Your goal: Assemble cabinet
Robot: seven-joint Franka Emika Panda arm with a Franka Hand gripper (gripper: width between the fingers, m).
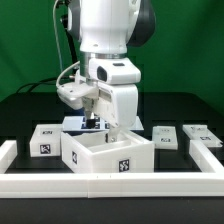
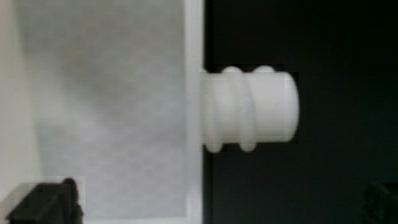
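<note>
**Item: cabinet shell** [image 1: 108, 152]. Open white box with its tag on the near face, standing near and centre on the black table [image 1: 30, 112], just inside the border rail [image 1: 100, 186].

**Risk.** I judge the main hazard to be contact. The arm hangs low, its fingers inside the shell, just in front of the far wall. A descent slightly off line could strike that wall and shove the shell, or tip it. The wrist view shows a white panel [image 2: 98, 100] with a ribbed peg [image 2: 253, 108] jutting from its edge. I cannot tell which part this panel is. If the fingers shut on the peg rather than on the flat of the panel, the hold would likely slip or twist.

**Hand.** The gripper [image 1: 93, 122] [image 2: 214, 208] has its jaws spread wide; the dark fingertips [image 2: 45, 205] sit at opposite edges of the wrist view. Panel and peg lie between them, yet I see no pad pressing on either. It grips nothing, so far as I can see.

**Surrounding parts.** Of the drawer blocks, one [image 1: 45, 140] lies left of the shell. Two [image 1: 165, 136] [image 1: 200, 134] lie to the right, apart from it.
</note>
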